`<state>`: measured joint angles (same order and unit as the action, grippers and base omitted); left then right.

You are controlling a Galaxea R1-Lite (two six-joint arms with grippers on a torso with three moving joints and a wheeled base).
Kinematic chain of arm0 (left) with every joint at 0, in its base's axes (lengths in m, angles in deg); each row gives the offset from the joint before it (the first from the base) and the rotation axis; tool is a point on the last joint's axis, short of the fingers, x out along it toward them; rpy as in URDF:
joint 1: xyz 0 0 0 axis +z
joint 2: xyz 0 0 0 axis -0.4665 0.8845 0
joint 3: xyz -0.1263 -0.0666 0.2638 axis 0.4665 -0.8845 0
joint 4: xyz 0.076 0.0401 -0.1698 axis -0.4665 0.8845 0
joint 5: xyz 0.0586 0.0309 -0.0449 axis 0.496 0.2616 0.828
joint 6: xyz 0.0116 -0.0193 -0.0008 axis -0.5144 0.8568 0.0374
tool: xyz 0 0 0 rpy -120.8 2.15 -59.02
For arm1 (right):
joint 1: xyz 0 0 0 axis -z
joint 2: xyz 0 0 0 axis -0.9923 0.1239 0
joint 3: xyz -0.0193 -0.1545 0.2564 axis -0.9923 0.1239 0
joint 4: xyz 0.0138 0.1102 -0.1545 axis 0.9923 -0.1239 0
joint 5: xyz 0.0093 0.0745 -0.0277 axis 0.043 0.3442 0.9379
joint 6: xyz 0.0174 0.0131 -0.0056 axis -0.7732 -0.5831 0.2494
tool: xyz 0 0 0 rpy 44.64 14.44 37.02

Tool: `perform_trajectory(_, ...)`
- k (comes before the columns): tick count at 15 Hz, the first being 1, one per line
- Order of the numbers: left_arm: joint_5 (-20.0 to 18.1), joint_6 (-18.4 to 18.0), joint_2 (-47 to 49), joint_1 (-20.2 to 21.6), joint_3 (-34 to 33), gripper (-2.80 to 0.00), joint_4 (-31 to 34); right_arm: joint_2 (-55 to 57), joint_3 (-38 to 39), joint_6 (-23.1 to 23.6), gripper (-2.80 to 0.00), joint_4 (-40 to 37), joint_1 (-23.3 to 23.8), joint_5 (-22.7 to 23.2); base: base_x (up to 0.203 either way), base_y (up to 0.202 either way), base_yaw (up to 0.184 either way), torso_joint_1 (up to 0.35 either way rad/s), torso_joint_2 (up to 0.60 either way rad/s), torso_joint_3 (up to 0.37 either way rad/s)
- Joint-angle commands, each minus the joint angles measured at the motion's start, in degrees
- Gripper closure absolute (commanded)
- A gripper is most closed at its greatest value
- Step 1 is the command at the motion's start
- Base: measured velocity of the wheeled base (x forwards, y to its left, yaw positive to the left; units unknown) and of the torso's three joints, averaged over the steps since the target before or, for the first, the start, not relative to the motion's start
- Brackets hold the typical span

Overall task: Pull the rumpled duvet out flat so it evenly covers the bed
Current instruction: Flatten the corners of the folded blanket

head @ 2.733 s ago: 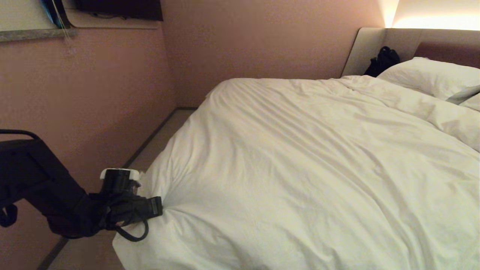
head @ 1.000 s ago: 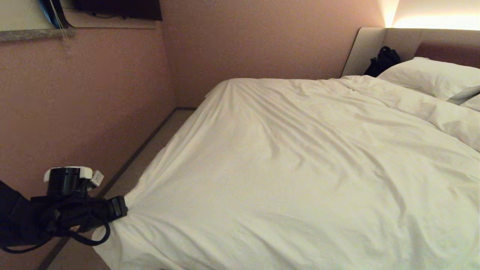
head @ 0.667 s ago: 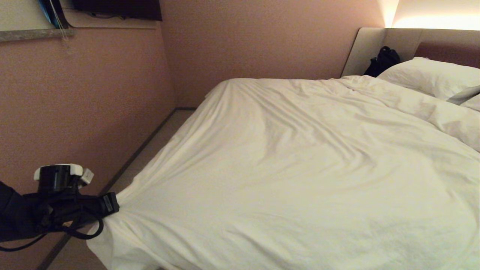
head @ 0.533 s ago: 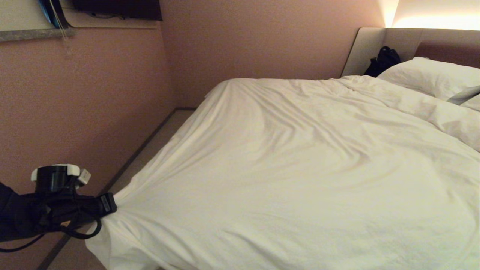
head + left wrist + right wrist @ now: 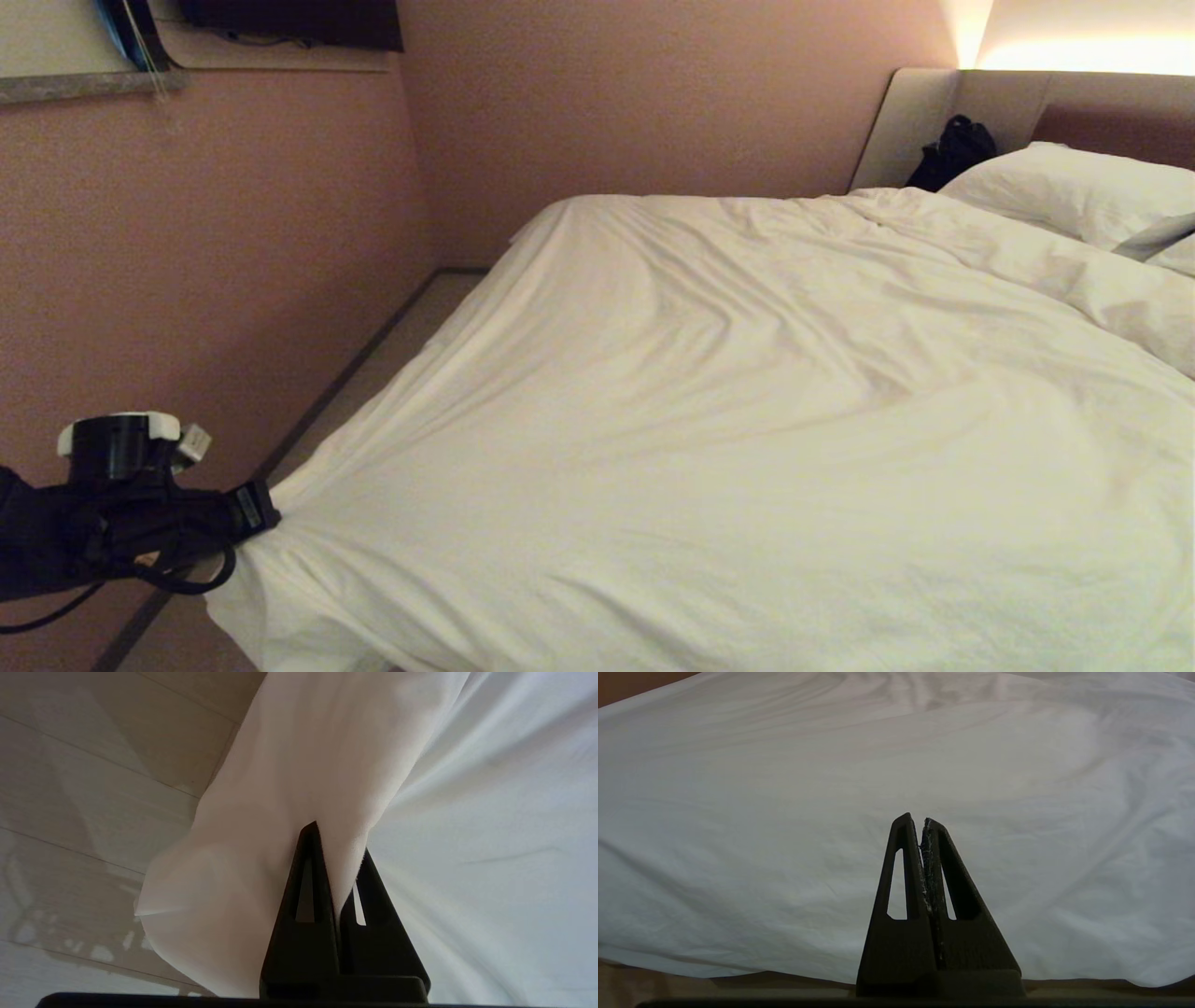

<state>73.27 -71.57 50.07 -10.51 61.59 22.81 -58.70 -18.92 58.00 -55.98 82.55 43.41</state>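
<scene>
The left tool (image 5: 266, 509) is clamping the near left corner of the large puffy white quilted duvet (image 5: 747, 420) and is drawing it out to the left, past the edge of the large low bed with the padded beige and brown headboard (image 5: 943, 103). Compared with the earliest frame, the left tool is sitting much farther left and a little higher, and the cloth it grips is being stretched into a taut point, with long creases fanning from the pinch across the near left part of the cover. Over the last second the shift is small, with the corner creeping a bit more to the left. In the left wrist view the two black fingers (image 5: 306, 891) are closing tightly on a fold of the duvet (image 5: 303, 779), which is hanging over the pale wood-look floor (image 5: 93, 765).

The duvet is lying spread over nearly the whole mattress, its far edge reaching the rectangular white pillow (image 5: 1074, 191) at the far right; that part is looking the same as before. A black bag (image 5: 952, 149) is resting by the headboard corner, unmoved.

The right tool (image 5: 923, 823) is staying parked, closed on nothing, just above the near edge of the duvet (image 5: 784, 788).
</scene>
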Motion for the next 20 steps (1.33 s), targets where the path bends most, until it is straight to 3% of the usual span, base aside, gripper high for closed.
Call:
perform_trajectory(1, -0.2, 0.1, 0.1, 0.5, -0.2, 0.0, -0.1, 0.0, 0.0, 0.0, 0.0, 0.0, 0.0, 0.0, 0.0, 0.0, 0.0, 0.0, 0.0, 0.0)
perform_trajectory(12, -0.5, -0.7, -1.5, -2.3, -1.0, 0.0, -0.1, 0.0, 0.0, 0.0, 0.0, 0.0, 0.0, 0.0, 0.0, 0.0, 0.0, 0.0, 0.0, 0.0)
perform_trajectory(13, -0.5, -0.8, -1.8, -2.7, -1.0, -2.8, -0.2, 0.0, 0.0, 0.0, 0.0, 0.0, 0.0, 0.0, 0.0, 0.0, 0.0, 0.0, 0.0, 0.0)
perform_trajectory(20, -0.7, -0.2, -12.8, -10.9, -5.3, -2.8, 0.0, 0.0, 0.0, 0.0, 0.0, 0.0, 0.0, 0.0, 0.0, 0.0, 0.0, 0.0, 0.0, 0.0)
